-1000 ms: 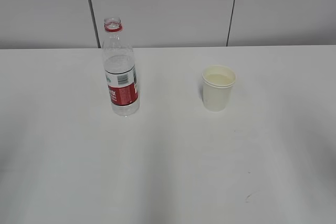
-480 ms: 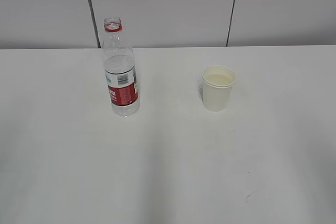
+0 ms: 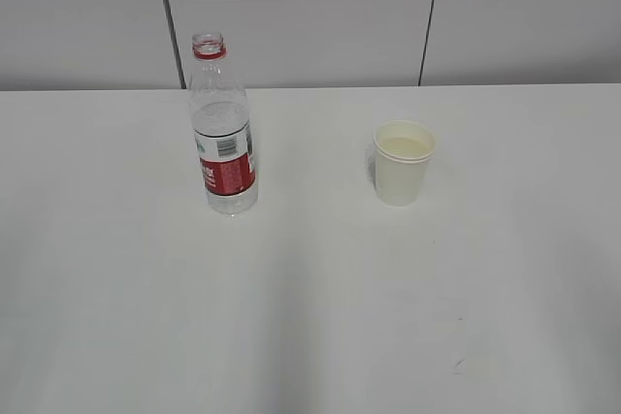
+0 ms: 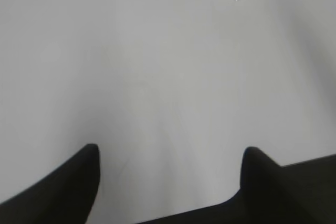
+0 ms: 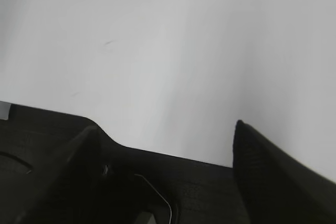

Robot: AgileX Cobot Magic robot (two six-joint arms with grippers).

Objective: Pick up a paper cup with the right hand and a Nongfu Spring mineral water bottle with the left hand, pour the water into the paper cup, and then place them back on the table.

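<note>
On the plain white table [image 3: 310, 317], your clear red-labelled bottle [image 3: 224, 133] stood at ten o'clock, the off-white paper cup [image 3: 403, 163] at two. The left gripper [image 4: 168, 156] and right gripper [image 5: 165, 129] hovered low, jaws spread, empty.

A wide bare gap separates the upright bottle [image 3: 224, 128] and cup [image 3: 403, 162] on the white table [image 3: 310, 317]; its near half lies unobstructed.

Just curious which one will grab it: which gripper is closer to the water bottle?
Probably left. The left gripper has the bottle ahead, far off. The right gripper sees only bare table.
</note>
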